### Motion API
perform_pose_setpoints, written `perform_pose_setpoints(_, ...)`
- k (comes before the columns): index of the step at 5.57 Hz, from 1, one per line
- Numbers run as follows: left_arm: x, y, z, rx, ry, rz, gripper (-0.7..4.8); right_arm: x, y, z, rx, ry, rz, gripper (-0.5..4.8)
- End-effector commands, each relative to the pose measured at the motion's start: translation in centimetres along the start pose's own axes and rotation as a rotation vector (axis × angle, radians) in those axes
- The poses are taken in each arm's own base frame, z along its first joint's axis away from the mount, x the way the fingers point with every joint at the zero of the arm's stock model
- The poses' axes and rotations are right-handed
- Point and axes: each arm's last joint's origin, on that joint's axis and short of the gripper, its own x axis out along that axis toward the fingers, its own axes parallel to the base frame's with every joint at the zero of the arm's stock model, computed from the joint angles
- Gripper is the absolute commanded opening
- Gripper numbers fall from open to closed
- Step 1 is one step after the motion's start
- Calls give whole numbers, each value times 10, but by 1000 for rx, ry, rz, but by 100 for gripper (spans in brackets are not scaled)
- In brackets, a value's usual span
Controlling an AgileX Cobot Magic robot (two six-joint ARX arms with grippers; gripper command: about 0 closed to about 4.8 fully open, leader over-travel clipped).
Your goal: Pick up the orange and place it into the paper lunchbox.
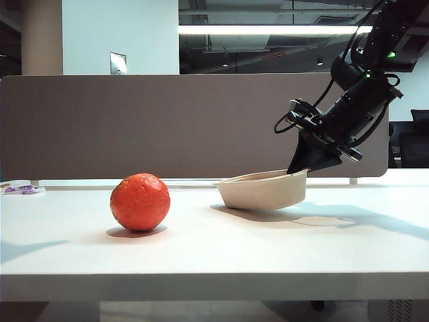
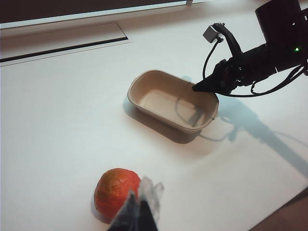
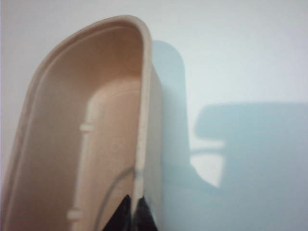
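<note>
Right gripper (image 1: pixel 299 168): pinching the paper lunchbox (image 1: pixel 263 190) rim, box tilted.
Orange (image 1: pixel 140 202): on table (image 1: pixel 281 255), at lunchbox's 9 o'clock, well apart.
Left gripper (image 2: pixel 139 211): pressed together, empty, held high, away from orange.

White table (image 1: pixel 214 255) up front, a long brown-grey screen (image 1: pixel 147 124) stood along the table's back edge, a pale blue wall (image 1: pixel 120 33) rose behind the screen, a bright strip light (image 1: pixel 268 29) glowed above the screen.
</note>
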Motion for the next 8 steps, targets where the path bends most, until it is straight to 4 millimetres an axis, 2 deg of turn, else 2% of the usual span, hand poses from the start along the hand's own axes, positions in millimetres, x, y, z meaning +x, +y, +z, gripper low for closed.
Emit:
perform_pose_setpoints(1, -1, 0, 2, 4, -17, -4, -5, 13, 19, 6, -64, -43, 90, -1)
perform_pose_setpoints(2, -1, 0, 2, 4, -16, -4, -5, 13, 19, 6, -50, -42, 85, 63)
perform_pose_setpoints(3, -1, 0, 2, 4, -16, -4, -5, 13, 19, 6, -49, -42, 90, 186)
perform_pose_setpoints(4, -1, 0, 2, 9, -16, -4, -5, 0, 25, 13, -54, -71, 87, 216)
perform_pose_setpoints(5, -1, 0, 2, 19, -10, -3, -4, -27, 35, 24, -55, -123, 76, 145)
perform_pose_setpoints(6, -1, 0, 0, 19, 4, -3, -4, -44, 42, 28, -62, -141, 72, -6)
perform_pose_setpoints(7, -1, 1, -8, 19, 85, 4, -5, -93, 71, 35, -92, -180, 53, -1)
perform_pose_setpoints(8, -1, 1, -9, 22, 102, 6, -5, -102, 78, 35, -110, -183, 53, -1)
